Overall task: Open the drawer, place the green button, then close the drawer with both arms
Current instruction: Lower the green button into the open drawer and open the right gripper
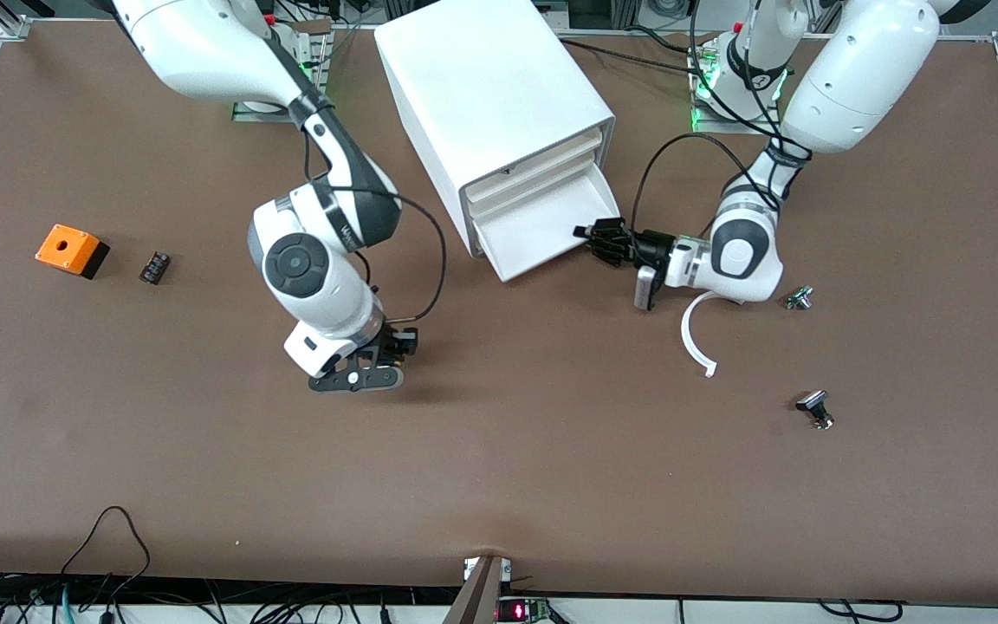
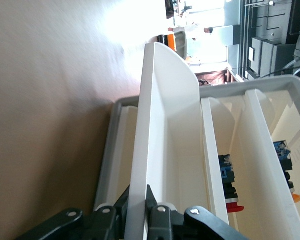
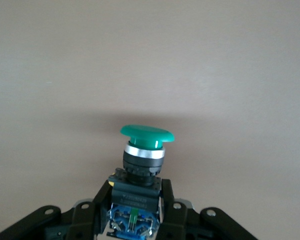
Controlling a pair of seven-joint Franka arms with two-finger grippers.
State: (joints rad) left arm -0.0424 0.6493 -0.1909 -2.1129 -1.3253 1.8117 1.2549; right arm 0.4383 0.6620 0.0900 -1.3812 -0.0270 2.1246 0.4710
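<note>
Lowest drawer [image 1: 542, 227] of the white cabinet [image 1: 490, 95] stands pulled out, tray bare as far as the front view shows. Left end effector [image 1: 596, 237] is at the drawer's front corner toward the left arm's end of the counter [image 1: 499, 485]; in the left wrist view its fingers [image 2: 157, 217] are clamped on the thin front wall [image 2: 145, 145]. The upper drawers show small parts inside in that view.

Right end effector [image 1: 378, 368] hangs well above bare counter, nearer the front camera than the cabinet. It grips the green button [image 3: 142, 160] by the black body, green cap pointing away from the wrist, blue rear end between the fingers [image 3: 167, 197]. So the button is in the air, not yet in the drawer.

Step in hand, as I judge it: carry the button to the open tray.

Risks:
- Grip sits low on the body; a quick swing could tip or drop the button.
- Left end effector occupies one corner of the tray; a careless approach could make the arms collide.
- Cabinet looks light; a sideways pull on the front wall might skew it or slide the drawer.
- Released from too high, the round cap may roll the button in the tray.

Orange box [image 1: 70, 250] and small silver-and-black buttons [image 1: 815, 407] lie well apart, untouched.
</note>
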